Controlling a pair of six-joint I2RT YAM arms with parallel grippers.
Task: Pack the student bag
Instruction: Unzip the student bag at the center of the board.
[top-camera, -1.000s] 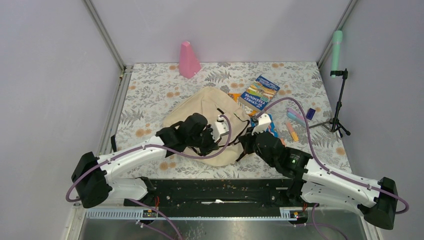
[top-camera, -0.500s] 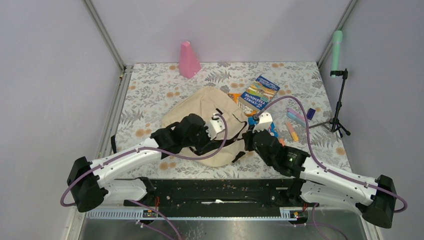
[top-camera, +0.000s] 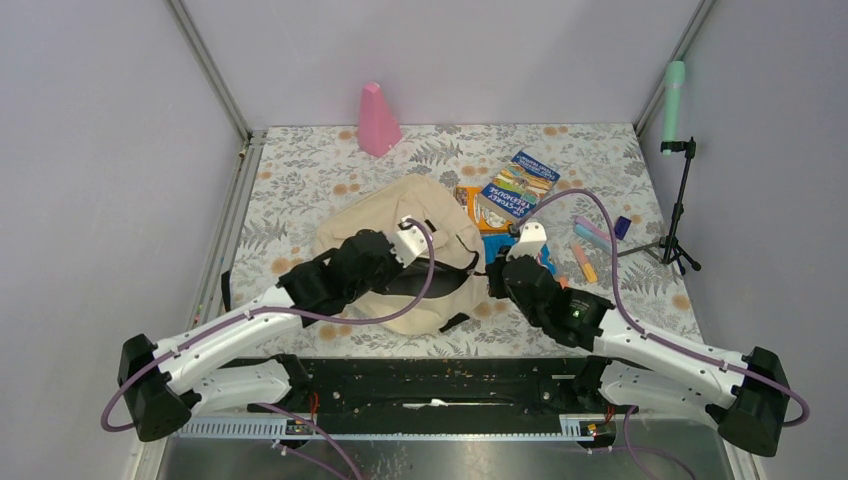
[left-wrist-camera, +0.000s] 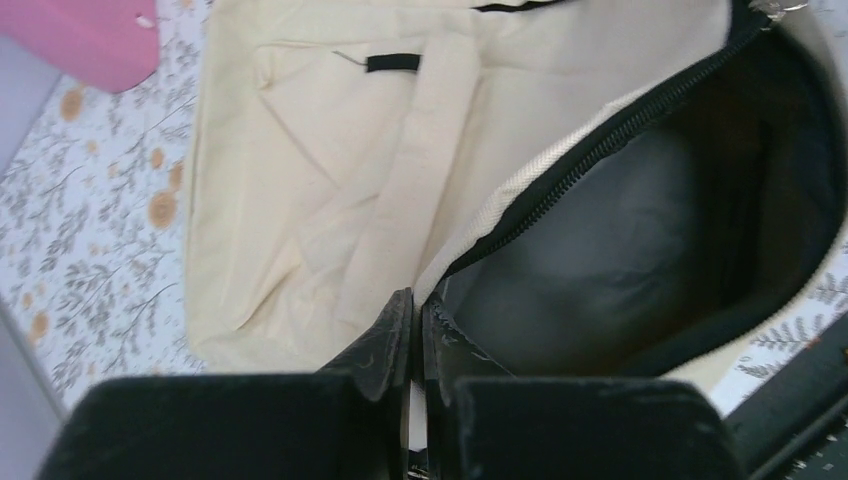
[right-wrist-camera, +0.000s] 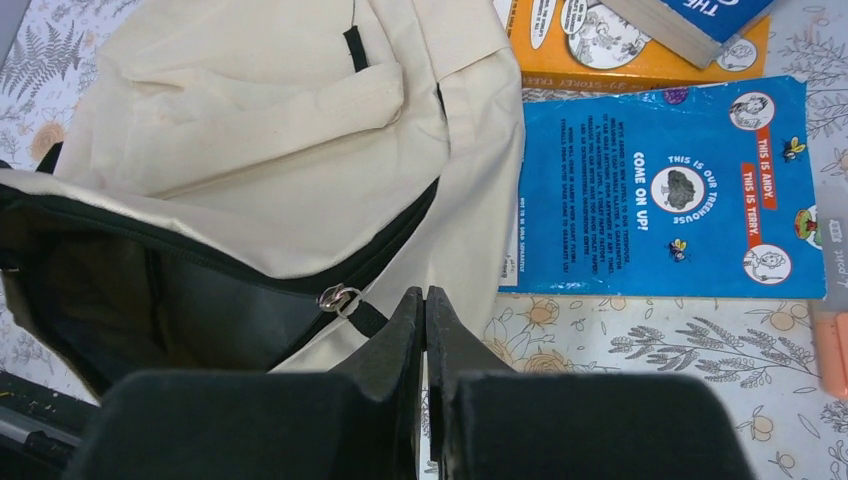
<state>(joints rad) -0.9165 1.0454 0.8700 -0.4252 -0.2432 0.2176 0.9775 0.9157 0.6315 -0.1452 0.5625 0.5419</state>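
The student bag (top-camera: 400, 212) is a cream fabric backpack lying mid-table, its main zip open on a dark inside (left-wrist-camera: 640, 260). My left gripper (top-camera: 412, 268) is shut on the cream edge of that opening, and the fabric runs down between its fingertips (left-wrist-camera: 417, 300). My right gripper (top-camera: 495, 278) is shut at the bag's right edge (right-wrist-camera: 425, 295), beside the metal zipper pull (right-wrist-camera: 340, 298). Cream fabric (right-wrist-camera: 250, 80) lies just past its tips; whether any is pinched does not show.
A blue book (right-wrist-camera: 660, 190) lies right of the bag, with an orange book (top-camera: 468, 198) and a thicker blue paperback (top-camera: 518, 185) behind it. Highlighters (top-camera: 585, 262) and a small tripod (top-camera: 680, 205) are at the right. A pink cone-shaped thing (top-camera: 378, 120) stands at the back.
My left arm has drawn back to the left with the bag's edge, dragging the bag leftward and widening its opening. The right gripper has barely shifted.
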